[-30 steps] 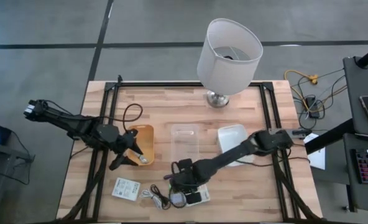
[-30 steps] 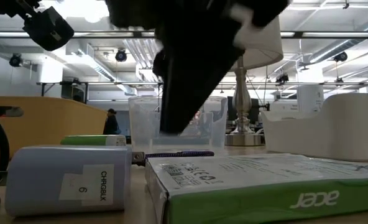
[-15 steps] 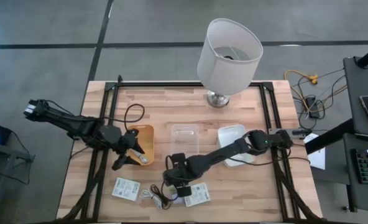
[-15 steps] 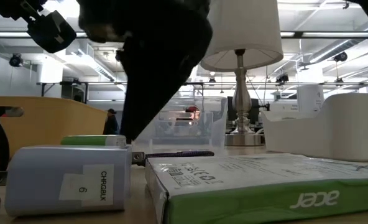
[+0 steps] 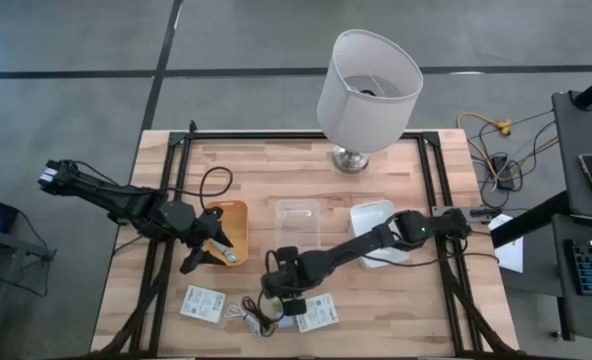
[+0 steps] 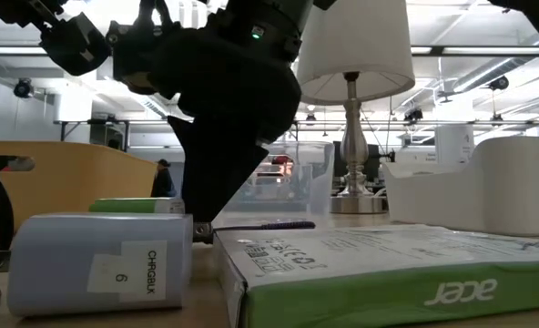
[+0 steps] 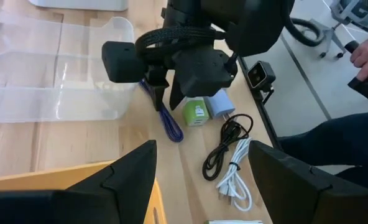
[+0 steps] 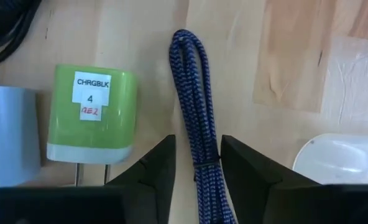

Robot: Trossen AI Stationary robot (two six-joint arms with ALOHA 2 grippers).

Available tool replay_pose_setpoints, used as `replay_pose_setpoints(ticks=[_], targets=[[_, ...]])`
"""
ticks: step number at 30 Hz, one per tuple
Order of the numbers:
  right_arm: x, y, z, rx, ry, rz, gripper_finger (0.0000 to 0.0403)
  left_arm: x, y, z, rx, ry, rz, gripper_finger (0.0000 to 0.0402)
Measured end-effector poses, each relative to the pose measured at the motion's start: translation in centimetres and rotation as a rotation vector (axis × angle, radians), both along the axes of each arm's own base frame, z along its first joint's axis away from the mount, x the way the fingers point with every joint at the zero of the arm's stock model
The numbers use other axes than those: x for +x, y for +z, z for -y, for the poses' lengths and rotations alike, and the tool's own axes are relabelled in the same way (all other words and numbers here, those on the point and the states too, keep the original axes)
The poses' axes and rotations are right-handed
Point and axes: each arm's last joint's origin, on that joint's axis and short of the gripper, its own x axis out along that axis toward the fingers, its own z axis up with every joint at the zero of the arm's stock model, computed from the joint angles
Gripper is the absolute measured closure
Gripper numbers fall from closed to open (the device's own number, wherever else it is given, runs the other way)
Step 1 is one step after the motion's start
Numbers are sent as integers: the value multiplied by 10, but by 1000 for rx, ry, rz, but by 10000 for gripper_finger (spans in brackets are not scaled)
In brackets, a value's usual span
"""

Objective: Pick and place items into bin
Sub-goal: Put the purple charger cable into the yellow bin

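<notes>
My right gripper point(image 8: 197, 158) is open and low over the table's near edge, pointing down, one finger on each side of a purple braided cable bundle point(image 8: 195, 106) that lies flat on the wood. A green cube point(image 8: 91, 115) and a grey-blue cube point(image 7: 220, 104) lie beside it. Coiled black cable point(image 7: 224, 140) and white cable point(image 7: 237, 177) lie nearer the edge. Two white packets point(image 5: 203, 303) point(image 5: 317, 313) lie flat there. The clear bin point(image 5: 298, 222) stands mid-table. My left gripper point(image 5: 213, 253) is open, at the orange tray point(image 5: 231, 222). My right gripper comes at the purple cable bundle from above, its fingers point(image 8: 249, 168) across the bundle's length partway along it point(image 8: 204, 149). Whether the fingers touch the bundle I cannot tell. The bundle rests on the table.
A big white lamp point(image 5: 368, 88) stands at the far edge. A white container point(image 5: 381, 228) sits right of the bin. The packet with green print point(image 6: 388, 273) fills the low view's front. A person's hand point(image 7: 367, 57) shows beyond the table.
My right gripper has moved toward the table's left and come down, from above the cubes and packet to the purple cable bundle. The items have stayed where they were.
</notes>
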Motion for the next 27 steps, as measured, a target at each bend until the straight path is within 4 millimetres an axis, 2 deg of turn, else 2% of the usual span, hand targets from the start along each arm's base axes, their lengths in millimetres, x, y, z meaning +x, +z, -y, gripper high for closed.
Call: replay_pose_setpoints(ticks=[8,14,16,22,27], targets=[[0,1,3,46,3,-16,386,0,0,-1,14,23,4,162],[3,13,6,100,-119,1,394,-5,9,-5,36,89,57,162],[7,28,8,119,-170,49,394,-8,13,-6,36,106,85,162],[18,97,22,99,-262,286,395,-19,21,-12,36,156,152,162],[22,132,46,75,-332,379,395,-27,24,-15,7,178,176,162]])
